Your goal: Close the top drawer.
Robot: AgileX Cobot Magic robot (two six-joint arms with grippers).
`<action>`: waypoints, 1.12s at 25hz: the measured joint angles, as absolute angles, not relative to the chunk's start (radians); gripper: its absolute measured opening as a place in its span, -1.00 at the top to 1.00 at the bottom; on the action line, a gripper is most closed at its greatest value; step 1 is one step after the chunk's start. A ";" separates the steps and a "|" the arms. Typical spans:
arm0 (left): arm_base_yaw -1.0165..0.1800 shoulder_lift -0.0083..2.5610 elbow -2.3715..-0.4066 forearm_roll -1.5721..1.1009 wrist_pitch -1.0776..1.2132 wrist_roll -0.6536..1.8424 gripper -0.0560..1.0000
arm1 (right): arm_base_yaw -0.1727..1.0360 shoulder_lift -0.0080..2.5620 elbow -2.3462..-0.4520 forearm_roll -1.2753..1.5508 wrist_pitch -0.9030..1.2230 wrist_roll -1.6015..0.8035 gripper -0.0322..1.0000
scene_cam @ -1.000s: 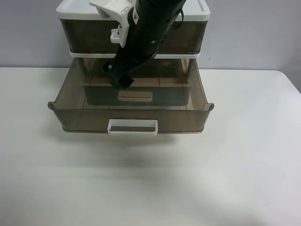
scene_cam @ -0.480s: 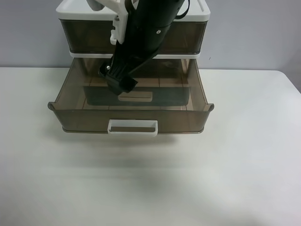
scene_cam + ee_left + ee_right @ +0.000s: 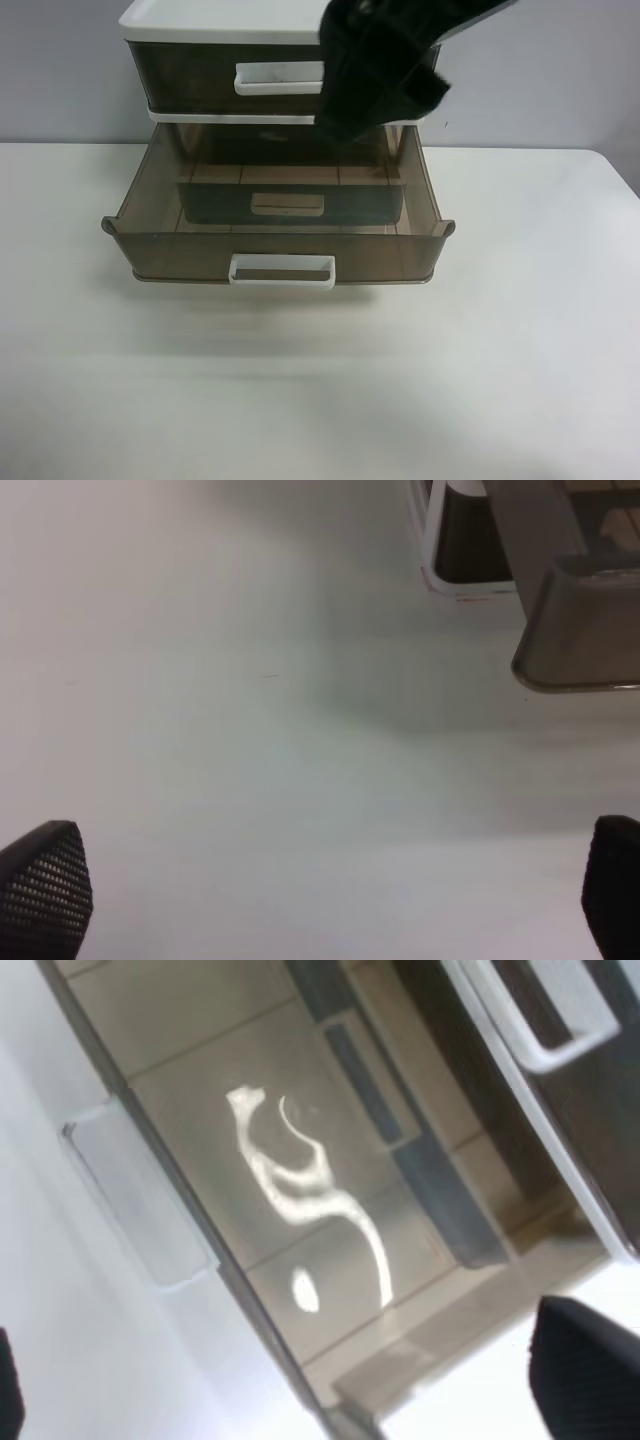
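Exterior high: you see the top drawer (image 3: 200,75) in the upper tier, apparently flush. A blurred arm (image 3: 380,70) hides its right part.

Right wrist: the right gripper (image 3: 295,1380), tips apart, hangs over the open lower drawer (image 3: 300,1160), nearer the top drawer, whose front is cut off.

Left wrist: the left gripper (image 3: 330,900), tips apart, hangs over the table (image 3: 200,730), off to one side.

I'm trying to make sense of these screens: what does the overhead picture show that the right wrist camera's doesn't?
Only the exterior high view shows the whole two-drawer unit on the white table, with a black arm above it. Only the right wrist view shows a bright glare streak on the open drawer's floor, close up. Both show the top drawer shut and the lower drawer pulled out.
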State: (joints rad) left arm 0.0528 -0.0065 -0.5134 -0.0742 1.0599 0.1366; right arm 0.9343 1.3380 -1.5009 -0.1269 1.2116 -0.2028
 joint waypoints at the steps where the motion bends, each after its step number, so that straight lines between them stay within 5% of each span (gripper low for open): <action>1: 0.053 -0.007 -0.513 -0.074 1.060 0.137 -0.99 | 0.934 1.287 -1.475 -0.127 1.213 -0.192 -0.99; 18: 0.053 -0.007 -0.513 -0.074 1.060 0.137 -0.99 | 0.915 0.498 -0.944 -0.127 1.216 -0.082 -0.99; 28: 0.053 -0.007 -0.513 -0.075 1.060 0.136 -0.99 | 0.392 0.164 -0.613 0.000 1.185 -0.065 -0.99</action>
